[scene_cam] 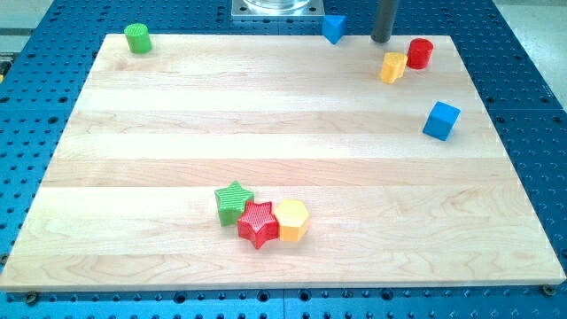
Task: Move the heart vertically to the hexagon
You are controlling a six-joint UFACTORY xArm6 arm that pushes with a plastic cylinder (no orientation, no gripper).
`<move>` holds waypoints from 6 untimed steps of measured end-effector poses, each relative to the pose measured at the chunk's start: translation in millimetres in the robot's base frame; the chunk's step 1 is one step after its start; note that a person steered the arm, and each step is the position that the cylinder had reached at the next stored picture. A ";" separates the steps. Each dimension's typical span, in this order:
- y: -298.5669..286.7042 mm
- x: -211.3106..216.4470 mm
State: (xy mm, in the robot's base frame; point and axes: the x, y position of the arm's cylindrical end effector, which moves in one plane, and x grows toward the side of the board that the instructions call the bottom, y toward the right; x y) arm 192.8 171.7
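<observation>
While the wooden board [266, 133] lies flat on a blue perforated table [532, 106], my tip [381, 40] stands at the view's top edge, right of centre, near the board's far rim. It is a bare dark rod with no jaws, so nothing on it opens, closes or clamps, and it touches no block.

Just to the tip's left sits a blue block [333, 27] whose shape looks like a triangle, though it is small and partly cut by the board's edge, so I cannot be sure. To the tip's right are a red cylinder [420, 53] and, just beside it lower left, a small yellow block [393, 66] whose shape I cannot make out. A blue cube [441, 120] rests further down near the view's right edge, well apart from those two.

The yellow hexagon [291, 220] is near the view's bottom, slightly left of the blue triangular block and well apart from it. It touches a red star [258, 223] on its left, and a green star [233, 202] touches the red star's upper left. A green cylinder [137, 38] stands alone in the board's top left corner.
</observation>
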 end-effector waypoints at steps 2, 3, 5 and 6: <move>108.9 16.8; 161.7 33.4; -28.7 119.6; -18.3 118.7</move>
